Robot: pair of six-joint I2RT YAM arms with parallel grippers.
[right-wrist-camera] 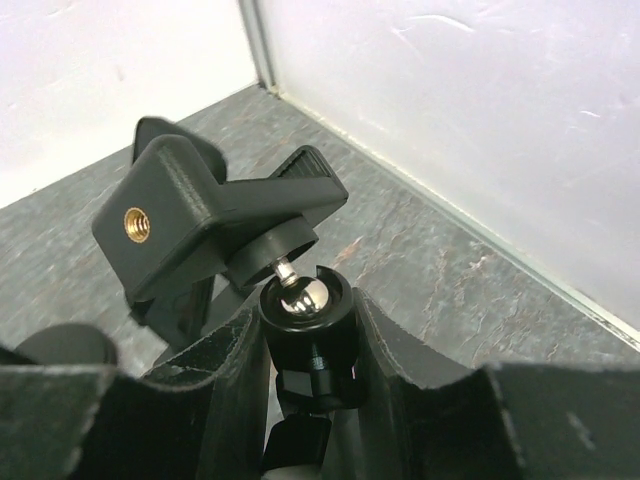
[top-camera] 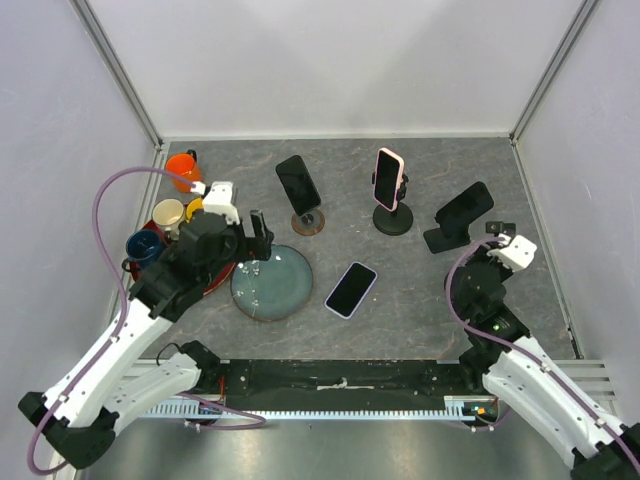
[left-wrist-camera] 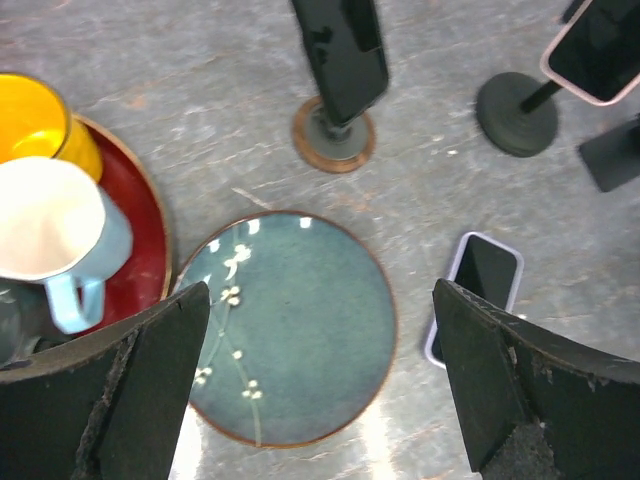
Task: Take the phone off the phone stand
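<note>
Top external showed the right pincer [top-camera: 487,236] hard up against the phone stand [top-camera: 441,240] at the far right of the bench [top-camera: 400,320]. On the right wrist cam, its fingers [right-wrist-camera: 430,410] sat either side of the stand's ball joint [right-wrist-camera: 300,298] and touched the socket on both sides, so it was clenched on the phone stand. The clamp head [right-wrist-camera: 190,225] was just above and ahead of that pincer, tilted, with its brass thread insert facing the camera. The phone [top-camera: 466,206] sat to the left of that clamp as a dark slab leaning back; from the wrist cam it was mostly hidden behind the clamp. The left pincer [left-wrist-camera: 320,340] was released, jaws wide apart, hovering over a blue-green plate [left-wrist-camera: 330,290] directly below it. Ahead of it stood a second black phone [left-wrist-camera: 345,50] on a brown round-based stand [left-wrist-camera: 333,140]. Ahead and to its right was a pink-cased phone [left-wrist-camera: 595,50] on a black round base [left-wrist-camera: 515,112]. A flat phone [left-wrist-camera: 480,285] lay on the bench just beside its right finger. To its left was a red tray [left-wrist-camera: 145,250] carrying a yellow mug [left-wrist-camera: 30,125] and a pale blue mug [left-wrist-camera: 50,235] with a white inside.
</note>
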